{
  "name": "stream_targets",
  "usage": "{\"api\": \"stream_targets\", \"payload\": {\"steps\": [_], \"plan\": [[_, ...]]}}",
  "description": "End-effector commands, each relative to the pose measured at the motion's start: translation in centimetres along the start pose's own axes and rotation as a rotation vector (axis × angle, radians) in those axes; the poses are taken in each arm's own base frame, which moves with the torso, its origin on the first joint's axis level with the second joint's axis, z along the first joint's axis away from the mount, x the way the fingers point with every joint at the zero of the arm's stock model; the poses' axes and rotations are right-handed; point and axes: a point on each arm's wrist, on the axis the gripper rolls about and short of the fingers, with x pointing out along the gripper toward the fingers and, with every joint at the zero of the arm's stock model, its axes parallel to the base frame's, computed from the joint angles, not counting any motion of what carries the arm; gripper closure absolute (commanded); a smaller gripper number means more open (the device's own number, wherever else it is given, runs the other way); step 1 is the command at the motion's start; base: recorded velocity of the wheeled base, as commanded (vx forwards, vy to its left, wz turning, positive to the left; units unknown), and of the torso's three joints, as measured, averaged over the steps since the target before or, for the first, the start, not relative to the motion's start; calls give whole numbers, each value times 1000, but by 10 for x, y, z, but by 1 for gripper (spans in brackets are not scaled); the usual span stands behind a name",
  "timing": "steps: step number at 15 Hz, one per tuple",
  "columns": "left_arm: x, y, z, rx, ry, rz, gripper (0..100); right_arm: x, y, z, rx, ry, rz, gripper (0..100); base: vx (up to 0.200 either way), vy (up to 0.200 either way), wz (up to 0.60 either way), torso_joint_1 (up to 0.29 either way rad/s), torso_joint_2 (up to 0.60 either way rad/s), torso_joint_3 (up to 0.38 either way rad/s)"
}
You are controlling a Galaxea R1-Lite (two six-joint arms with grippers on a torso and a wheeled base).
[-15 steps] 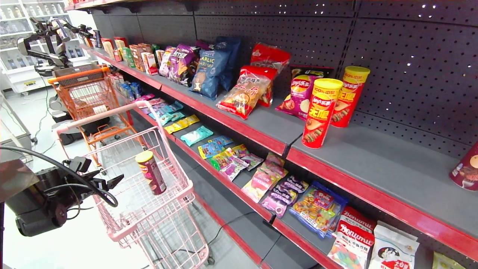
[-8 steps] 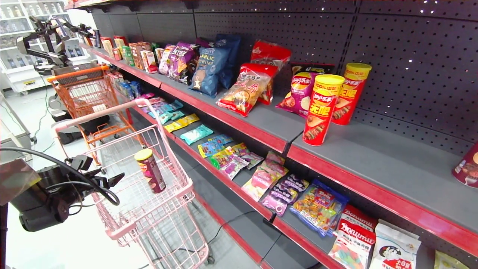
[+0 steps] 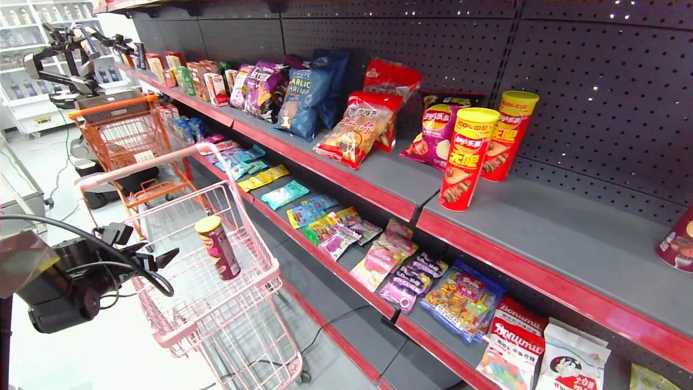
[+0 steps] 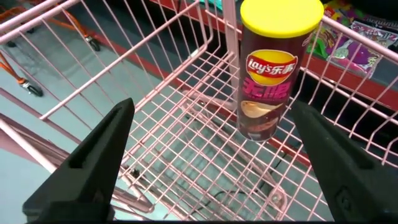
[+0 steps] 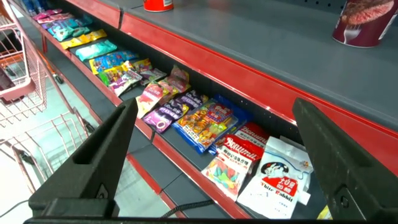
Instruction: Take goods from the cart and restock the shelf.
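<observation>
Here's the pink cart (image 3: 216,319), parked tight along the shelf (image 3: 547,238), and in its basket stands the chip can (image 4: 272,68): dark maroon, yellow lid, upright on the wire floor, close to the basket wall that faces the shelf. Nothing is touching it.

The left gripper (image 3: 158,254) hangs over the cart's outer rim, the side away from the shelf. Its two black fingers (image 4: 93,162) are spread wide, and there's nothing between them but pink wire. Looking down that arm, the can sits ahead of the gap, nearer one finger than the other, and well apart from both.

The right gripper (image 5: 214,124) is over by the shelf front, and it's wide open too, holding nothing and touching nothing. Past its fingers runs the red front edge of the upper board, with the candy bags (image 5: 186,112) lying flat on the board below.

Up on that upper board, two red cans (image 3: 466,160) with yellow lids stand upright, one near the front edge and one just behind it by the pegboard. Off towards the right end sits a dark red tub (image 3: 677,244). Snack bags (image 3: 354,135) lean in a row further left along the same board. An orange cart (image 3: 124,130) stands beyond the pink one.
</observation>
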Motion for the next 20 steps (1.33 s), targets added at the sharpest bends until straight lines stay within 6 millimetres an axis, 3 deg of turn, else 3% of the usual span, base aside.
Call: {"api": "stream_targets", "payload": {"steps": [1,6,7,8,10,16,20], "plan": [[-1,1,3,0,-6,1,0,0,0,0,0,1,1,0,0,0,0,0,0,0],[-4,15,22,-8,-10,25,0,0,0,0,0,2,1,0,0,0,0,0,0,0],[-4,15,22,-9,-8,26,0,0,0,0,0,1,1,0,0,0,0,0,0,0],[0,29,22,-26,11,40,0,0,0,0,0,1,1,0,0,0,0,0,0,0],[10,30,18,-28,20,21,0,0,0,0,0,1,1,0,0,0,0,0,0,0],[42,-14,8,-14,48,-118,0,0,0,0,0,2,1,0,0,0,0,0,0,0],[61,-13,0,1,41,-123,0,0,0,0,0,1,1,0,0,0,0,0,0,0]]}}
